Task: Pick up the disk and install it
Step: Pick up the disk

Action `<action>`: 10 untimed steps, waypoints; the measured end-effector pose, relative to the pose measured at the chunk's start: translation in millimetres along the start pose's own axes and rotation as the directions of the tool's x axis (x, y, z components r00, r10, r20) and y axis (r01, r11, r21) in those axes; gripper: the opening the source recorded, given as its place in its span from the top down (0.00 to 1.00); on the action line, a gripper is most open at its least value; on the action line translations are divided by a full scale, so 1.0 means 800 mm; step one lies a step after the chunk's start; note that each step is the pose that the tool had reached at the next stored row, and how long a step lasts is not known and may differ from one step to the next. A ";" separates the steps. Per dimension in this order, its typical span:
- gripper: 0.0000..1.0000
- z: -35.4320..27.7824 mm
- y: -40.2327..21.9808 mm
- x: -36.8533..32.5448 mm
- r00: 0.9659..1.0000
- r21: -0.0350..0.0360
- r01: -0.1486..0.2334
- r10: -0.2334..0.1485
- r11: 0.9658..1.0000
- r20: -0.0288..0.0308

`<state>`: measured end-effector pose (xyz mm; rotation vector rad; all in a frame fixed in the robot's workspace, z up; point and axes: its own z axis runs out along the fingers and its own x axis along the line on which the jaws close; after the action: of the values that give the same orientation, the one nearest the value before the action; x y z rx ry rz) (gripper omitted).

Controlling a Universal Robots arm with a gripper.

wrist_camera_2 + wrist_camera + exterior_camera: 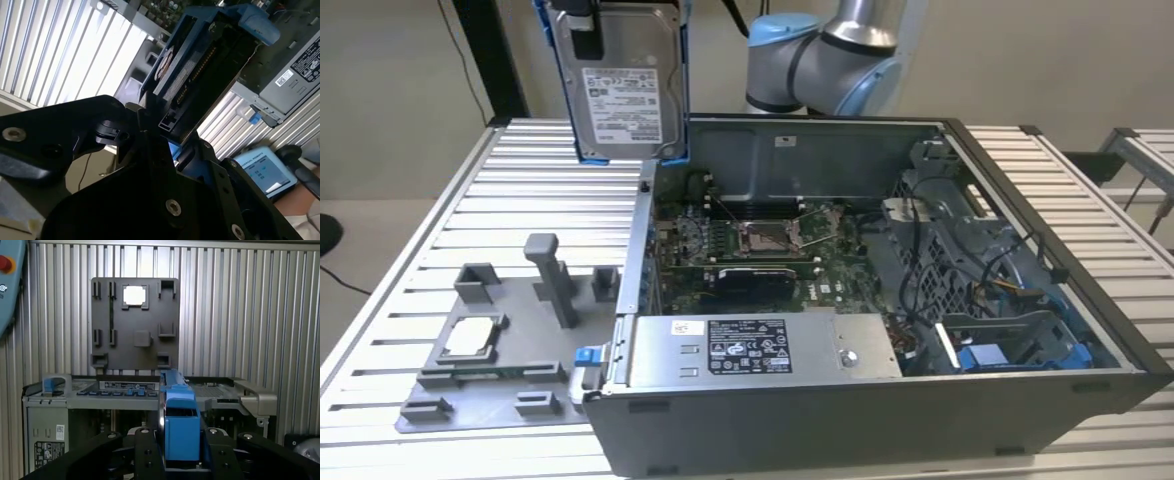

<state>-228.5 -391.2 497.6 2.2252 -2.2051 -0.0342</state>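
High over the counter (pixel 520 200), at the exterior view's left of the open computer case (pixel 1014 300), the disk (pixel 630 90) is held upright, its white label turned to the camera and its blue frame (pixel 682 100) running down both long edges. It is gripped at its upper end by the jaws, which are clenched on it from either face (a black pad is seen lying over the top of the labelled side). The disk is carried clear of everything, its lower end just above and beside the back corner of the case. The arm (pixel 834 50) is seen behind the case's rear wall, its silver tube and light-blue joint caps bent towards the disk. In the first wrist view the blue frame (pixel 179 425) is seen end-on between the black jaws, with the case rim and the grey fixture plate (pixel 135 325) spread out beyond it on the slatted counter; the small square chip (pixel 135 295) is seated in a pocket of that plate. In the second wrist view the disk (pixel 192 70) is seen edge-on, projecting from the jaws towards the grey power supply (pixel 295 75) at the case's near end
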 end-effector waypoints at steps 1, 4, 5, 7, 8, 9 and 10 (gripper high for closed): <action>1.00 -0.0001 -0.0042 0.0000 1.000 0.000 0.000 0.000 1.000 0.000; 1.00 -0.0004 -0.0177 0.0002 1.000 0.000 0.000 0.000 1.000 0.000; 1.00 -0.0005 -0.0219 0.0002 1.000 0.000 0.000 0.000 1.000 0.000; 1.00 -0.0007 -0.0303 0.0003 1.000 0.000 0.000 0.000 1.000 0.000; 1.00 -0.0007 -0.0343 0.0003 1.000 0.000 0.000 0.000 1.000 0.000; 1.00 -0.0009 -0.0384 0.0004 1.000 0.000 0.000 0.000 1.000 0.000; 1.00 -0.0009 -0.0425 0.0004 1.000 0.000 0.000 0.000 1.000 0.000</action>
<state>-194.5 -391.2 497.6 2.2252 -2.2051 -0.0342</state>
